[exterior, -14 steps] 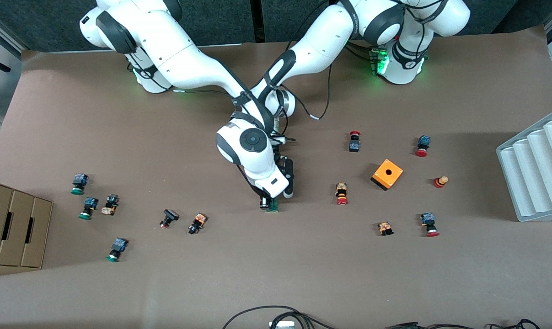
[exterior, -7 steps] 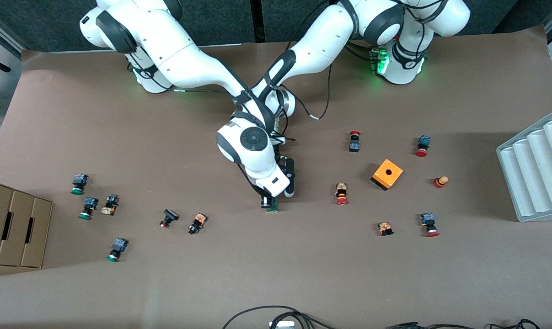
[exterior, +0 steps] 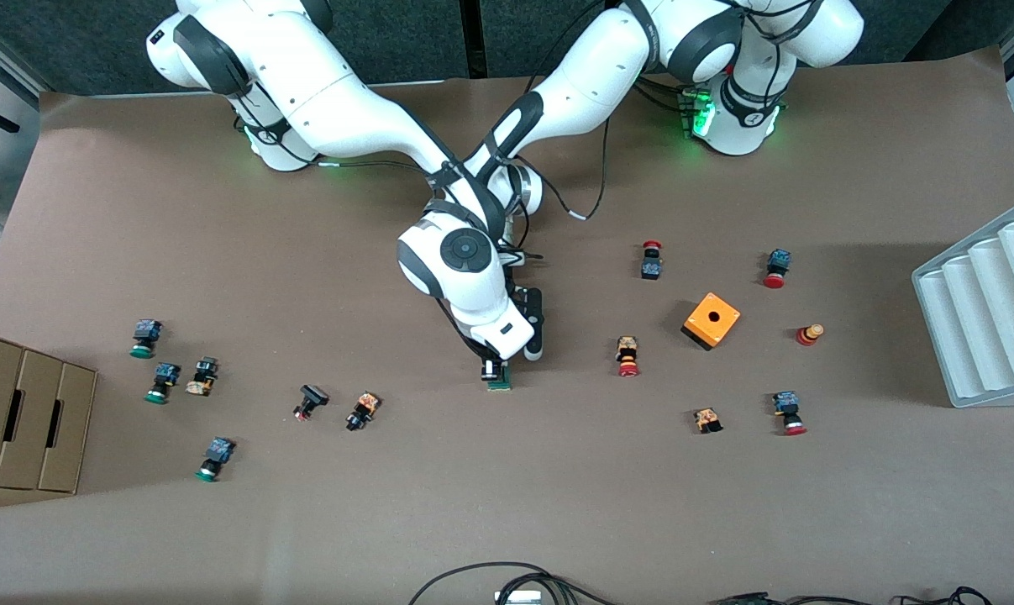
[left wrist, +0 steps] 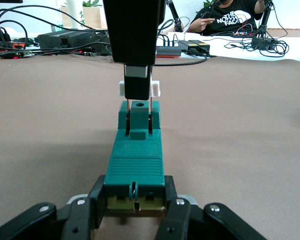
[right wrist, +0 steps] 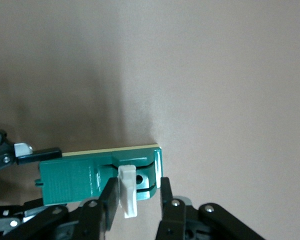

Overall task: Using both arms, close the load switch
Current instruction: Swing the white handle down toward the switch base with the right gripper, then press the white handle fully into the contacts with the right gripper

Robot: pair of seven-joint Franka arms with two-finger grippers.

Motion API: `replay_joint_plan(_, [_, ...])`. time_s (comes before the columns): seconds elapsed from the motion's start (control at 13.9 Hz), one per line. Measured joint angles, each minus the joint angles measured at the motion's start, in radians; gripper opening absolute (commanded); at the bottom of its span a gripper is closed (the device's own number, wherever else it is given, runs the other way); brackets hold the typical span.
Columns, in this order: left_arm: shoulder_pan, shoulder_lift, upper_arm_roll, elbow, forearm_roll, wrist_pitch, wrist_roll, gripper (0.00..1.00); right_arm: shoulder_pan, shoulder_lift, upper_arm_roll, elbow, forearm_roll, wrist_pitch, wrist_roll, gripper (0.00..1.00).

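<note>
Brown paper covers the table (exterior: 557, 504), across which small push buttons (exterior: 364, 410) are scattered. Near its middle the load switch (exterior: 499, 378) is seen lying flat, nearer the camera than both wrists that meet over it. Its end toward the camera carries the white slider (right wrist: 127, 192), which the right gripper (right wrist: 135, 197) is closing on, its fingers (right wrist: 109, 200) drawing in toward the piece, apparently so it can be pushed home. The green body is clamped at its other end by the left gripper (left wrist: 134, 207), evidently to keep the block from sliding under that push. An orange cube (exterior: 711, 320) stands well apart, toward the left arm's end. Farthest off, the two arms' bases are seen at the table's edge.
</note>
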Motion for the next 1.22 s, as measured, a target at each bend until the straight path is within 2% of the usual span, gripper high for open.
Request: replay_joint_plan(1.22, [0.0, 0.0, 0.0, 0.0, 0.0, 0.0, 0.0, 0.32, -0.002, 0.0, -0.001, 0.0, 0.0, 0.032, 0.013, 0.37])
